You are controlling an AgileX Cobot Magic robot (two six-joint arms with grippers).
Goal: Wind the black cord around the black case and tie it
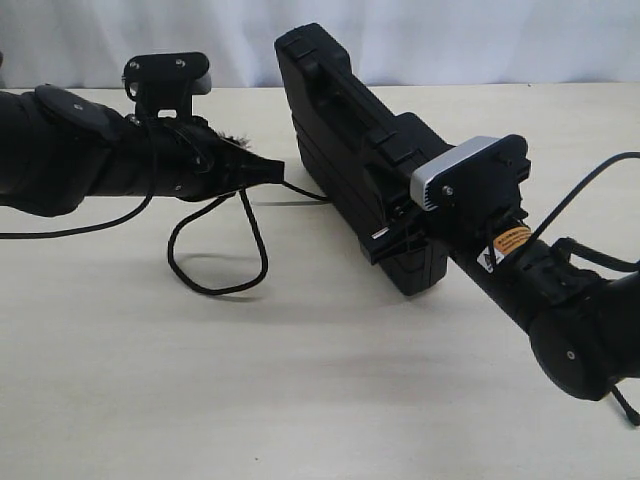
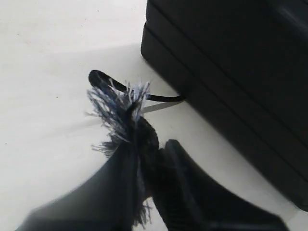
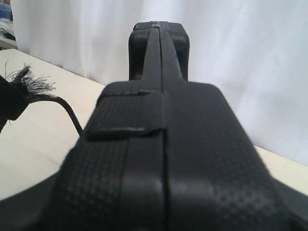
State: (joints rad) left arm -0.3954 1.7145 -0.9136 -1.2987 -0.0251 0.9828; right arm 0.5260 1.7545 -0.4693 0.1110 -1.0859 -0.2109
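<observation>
My left gripper (image 1: 266, 171) is clamped shut on the black cord (image 1: 216, 290), pinching it right at the frayed end. In the left wrist view the grey-black tuft (image 2: 120, 108) fans out just past the fingertips (image 2: 126, 159), with a bend of the cord showing beyond it. From there a thin strand runs through the air to the foot of the black case (image 1: 340, 130), where I lose sight of it against the case's lower edge. The slack lies in a loose loop on the tabletop near that gripper, between the left arm and the case.

The case stands up on one long narrow side, not flat. It runs from the far middle of the tabletop down toward the near right, with its handle end at the far side, close to the white curtain (image 1: 450, 40).

My right gripper (image 1: 400, 236) has the case by its near end, jaws spread wide and closed around its thickness. The right wrist view is almost filled by the case's top edge, so I see only the seam between the two halves and a latch tab (image 3: 126, 128), not the fingertips themselves. That view also catches the tuft and a bend of cord off to the side, well apart from the case's top edge.

The grey camera block (image 1: 455, 170) on the right wrist sits just beside the case's upper edge.
</observation>
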